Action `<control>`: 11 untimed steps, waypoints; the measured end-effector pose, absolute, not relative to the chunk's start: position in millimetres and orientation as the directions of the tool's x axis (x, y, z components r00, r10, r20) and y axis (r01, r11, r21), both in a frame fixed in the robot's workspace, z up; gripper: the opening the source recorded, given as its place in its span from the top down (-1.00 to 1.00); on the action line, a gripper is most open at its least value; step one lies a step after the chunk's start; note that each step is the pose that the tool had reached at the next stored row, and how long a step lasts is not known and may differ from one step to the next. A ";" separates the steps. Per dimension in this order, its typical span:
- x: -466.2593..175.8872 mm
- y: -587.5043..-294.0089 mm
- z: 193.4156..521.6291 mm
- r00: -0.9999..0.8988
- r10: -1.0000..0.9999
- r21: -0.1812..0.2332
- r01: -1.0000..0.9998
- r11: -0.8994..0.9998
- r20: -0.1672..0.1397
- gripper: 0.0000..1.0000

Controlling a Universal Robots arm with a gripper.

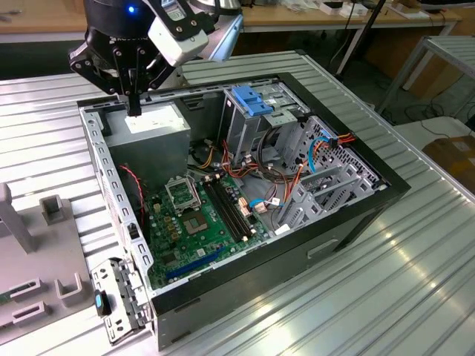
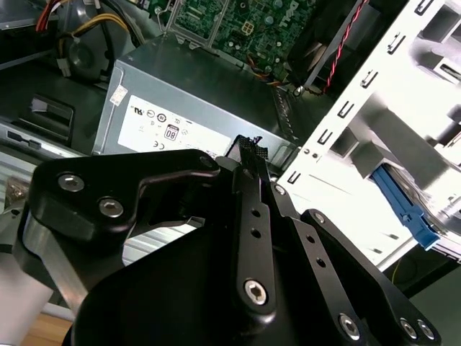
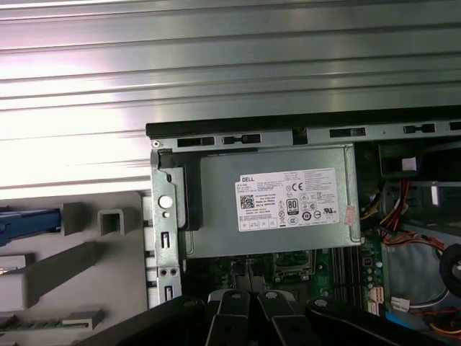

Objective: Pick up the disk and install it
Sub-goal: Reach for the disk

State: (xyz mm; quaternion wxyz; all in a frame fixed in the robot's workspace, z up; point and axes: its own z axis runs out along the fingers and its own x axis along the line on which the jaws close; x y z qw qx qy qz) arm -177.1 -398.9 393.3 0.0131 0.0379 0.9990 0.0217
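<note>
Above the corner of the open computer case [image 1: 356, 215] that holds the power supply [image 1: 152, 130], the gripper [image 1: 133, 110] hangs with its black fingers [image 2: 252, 209] pressed together and nothing between them. Its tip points down at the supply's top, close to the white label [image 3: 288, 200]; whether it touches the metal I cannot tell.

The disk [image 3: 25, 220] lies on the grey fixture [image 3: 79, 252] on the tabletop, just outside the case and apart from the gripper. It is told by its bright blue rail; its body is silvery metal. The case's perforated side wall [image 3: 164, 216] stands between the two.

Inside the case lie a green motherboard [image 1: 200, 215] on the floor and a light-blue slotted bracket [image 1: 256, 100] atop the drive cage at the neighbouring corner, with red, orange and blue cables [image 1: 326, 144] strung beside it. The case rests on a ribbed metal tabletop [image 1: 415, 282].

By count: one gripper, one disk, one power supply, one motherboard, one bracket, and two small grey blocks [image 3: 115, 218] on the fixture's edge nearest the case.
</note>
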 end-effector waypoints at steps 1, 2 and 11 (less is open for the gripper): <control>-177.9 -398.9 393.3 -0.997 0.076 0.044 0.075 0.996 -0.024 0.79; -178.8 -398.9 393.3 -0.997 0.076 0.044 0.075 0.996 -0.024 0.79; -186.2 -398.9 393.3 -0.997 0.076 0.044 0.075 0.996 -0.024 0.79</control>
